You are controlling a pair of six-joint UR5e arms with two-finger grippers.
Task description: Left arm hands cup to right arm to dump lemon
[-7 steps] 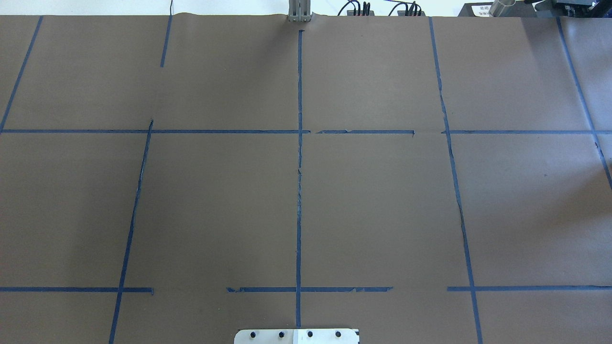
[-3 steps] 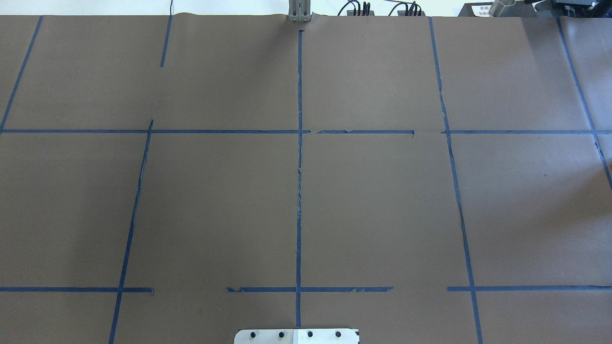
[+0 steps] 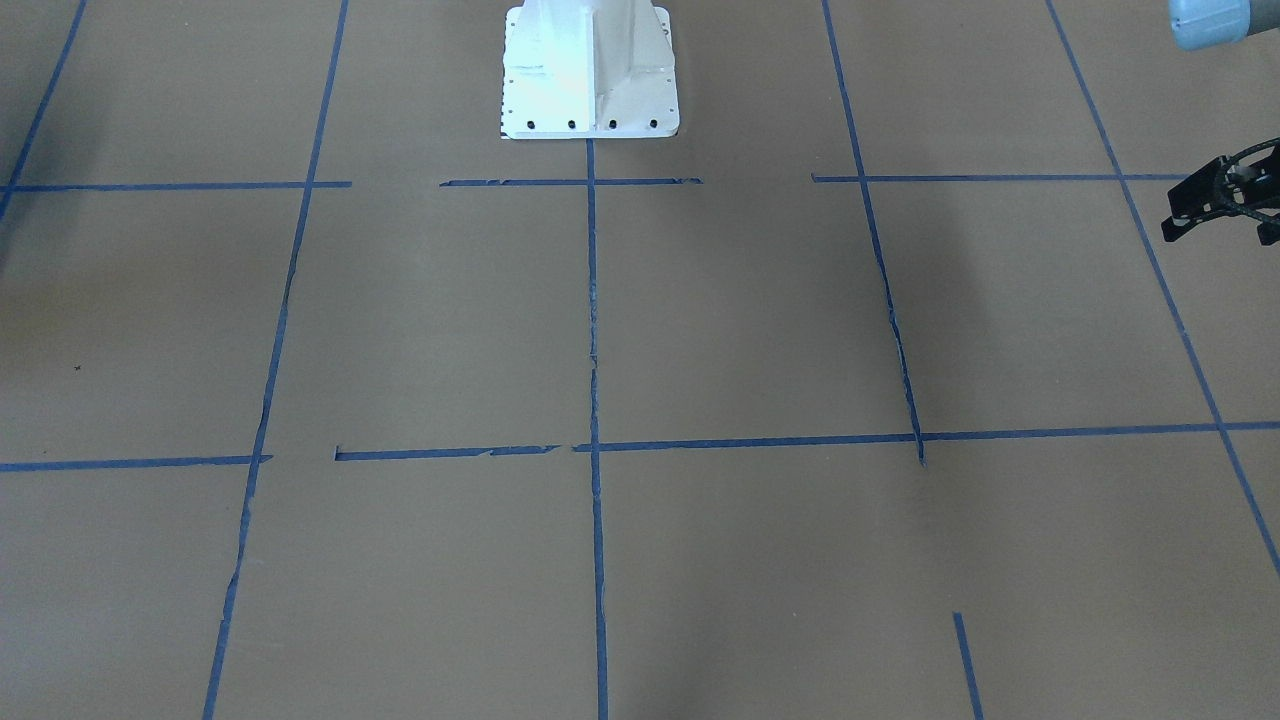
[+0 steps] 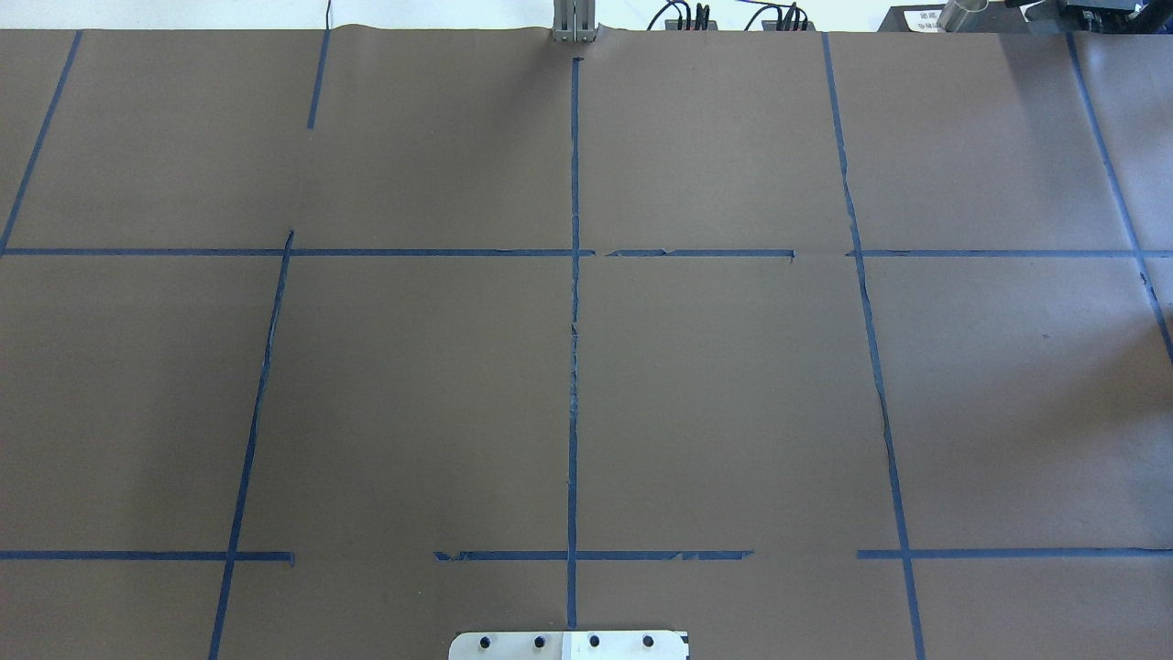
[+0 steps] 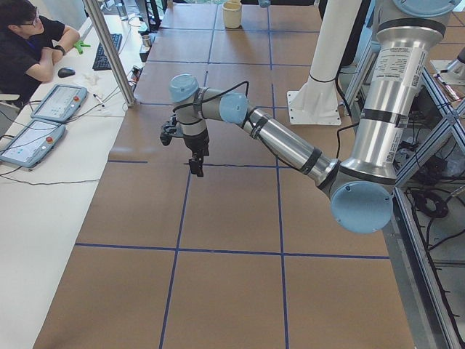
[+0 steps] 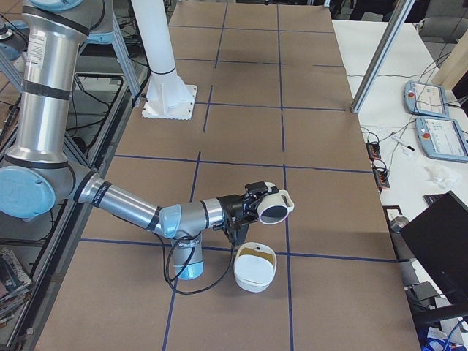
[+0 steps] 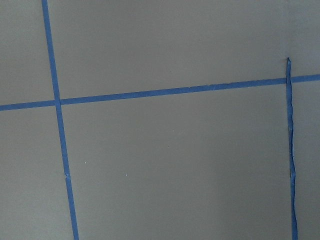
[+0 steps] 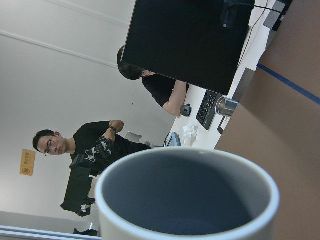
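In the exterior right view my right arm reaches low over the table, and its gripper (image 6: 252,206) holds the white cup (image 6: 275,208) tipped on its side, mouth facing the camera, above a white bowl (image 6: 254,269). In the right wrist view the cup's rim and grey inside (image 8: 185,200) fill the bottom of the frame; no lemon shows in it. A yellowish patch lies inside the bowl; I cannot tell if it is the lemon. My left gripper (image 5: 196,166) hangs pointing down above bare table, apart from the cup. Its black bracket (image 3: 1222,195) shows at the front-facing view's right edge. Its jaws are unclear.
The white robot pedestal (image 3: 590,70) stands at the table's back middle. Brown paper with blue tape lines (image 4: 574,367) covers the table. Operators sit at side desks (image 5: 29,43) with tablets. A metal post (image 5: 109,51) and a black monitor (image 8: 190,40) stand beyond the table's ends.
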